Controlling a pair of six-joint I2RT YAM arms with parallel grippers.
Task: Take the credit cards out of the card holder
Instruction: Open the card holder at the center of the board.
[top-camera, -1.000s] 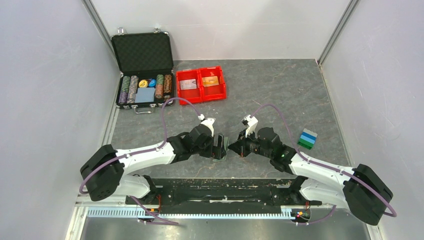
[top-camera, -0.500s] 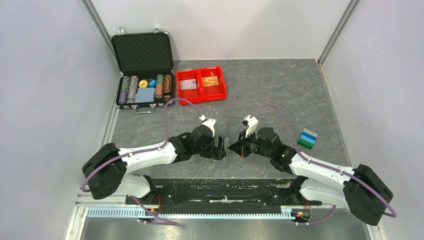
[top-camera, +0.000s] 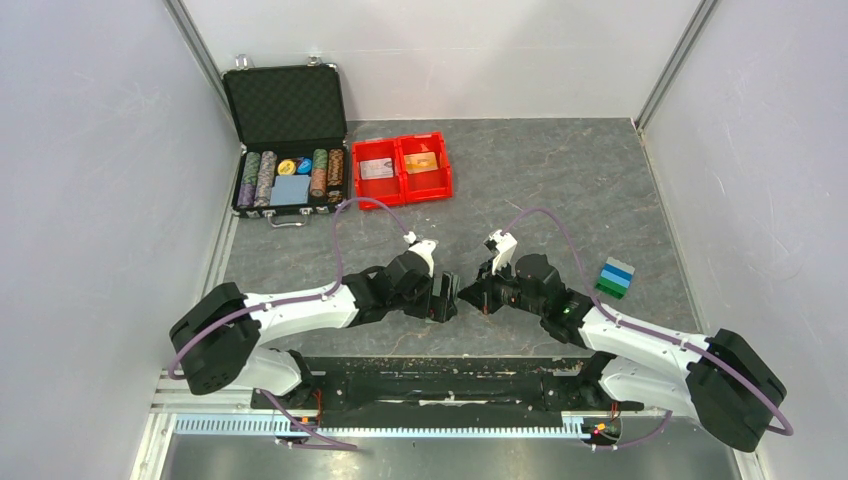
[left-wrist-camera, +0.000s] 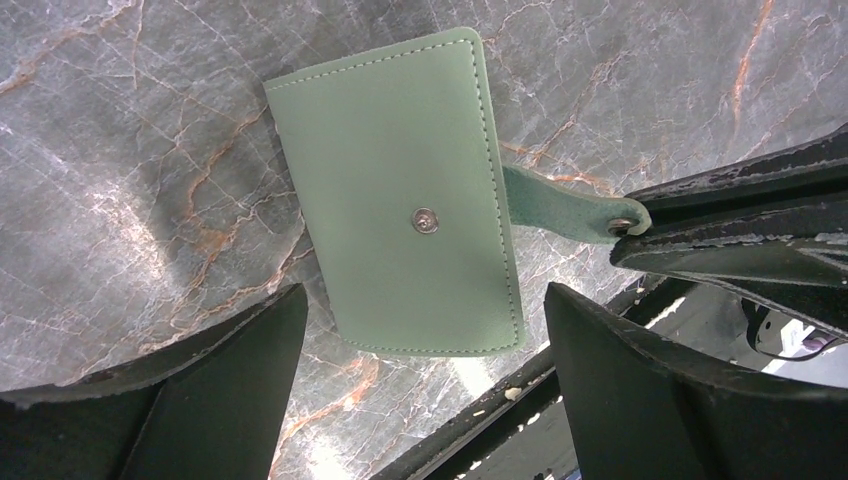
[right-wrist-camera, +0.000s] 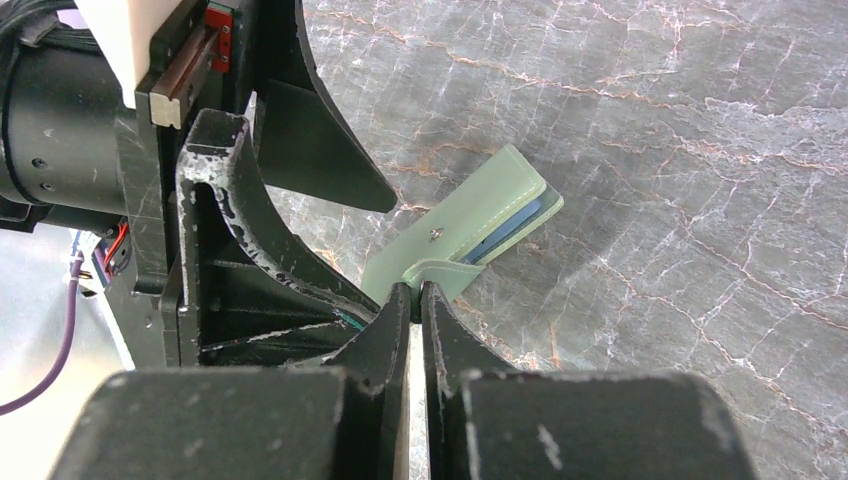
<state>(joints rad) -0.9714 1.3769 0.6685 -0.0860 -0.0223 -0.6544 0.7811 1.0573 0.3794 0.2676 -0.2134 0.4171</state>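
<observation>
- Presently, right gripper (right-wrist-camera: 415, 297) is pinching the strap (left-wrist-camera: 560, 205) of the holder (left-wrist-camera: 400, 190), jaws closed on its snap end.
- Meanwhile, left gripper (left-wrist-camera: 420, 300) is hanging over the holder, jaws standing wide, one finger on each side.
- Holder is held closed above the table (left-wrist-camera: 150, 120), between both grippers.
- Farther off, a whitish card (top-camera: 376, 169) and an orange card (top-camera: 422, 162) are sitting in the red bin (top-camera: 400, 196), one per compartment.

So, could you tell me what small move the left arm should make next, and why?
Probably lower the left jaws and close them on the holder: they hang open above it, it is held up folded, and the right jaws pinch its tab.
</observation>
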